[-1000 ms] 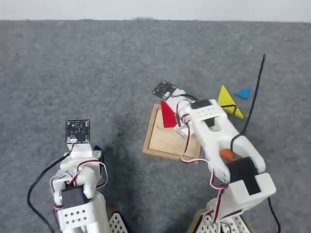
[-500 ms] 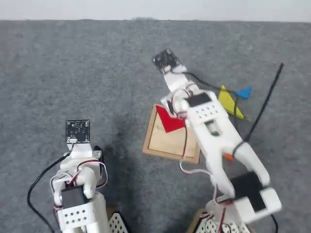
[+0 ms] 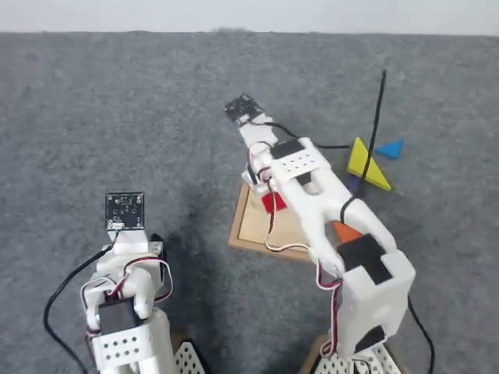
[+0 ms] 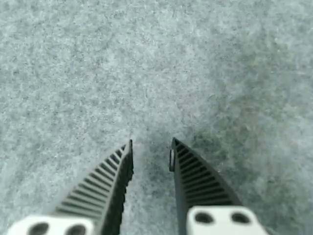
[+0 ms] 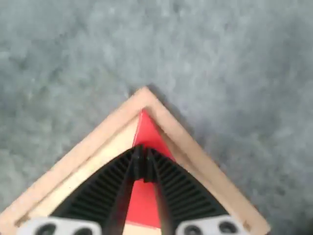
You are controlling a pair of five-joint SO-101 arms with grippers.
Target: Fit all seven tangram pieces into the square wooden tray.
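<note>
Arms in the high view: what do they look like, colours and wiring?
The left arm and right arm are white plastic shells with black servo blocks and loose red, white and black wires. Each wrist carries a small dark camera board. The left end effector and right end effector have black ribbed fingers on white mounts.

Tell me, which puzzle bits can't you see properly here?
- Red triangle: in the high view the right arm covers most of it; in the right wrist view the right gripper covers its middle.
- Orange piece: high view, mostly under that arm, shape unclear.
- Wooden tray: high view, one side is under the arm.
</note>
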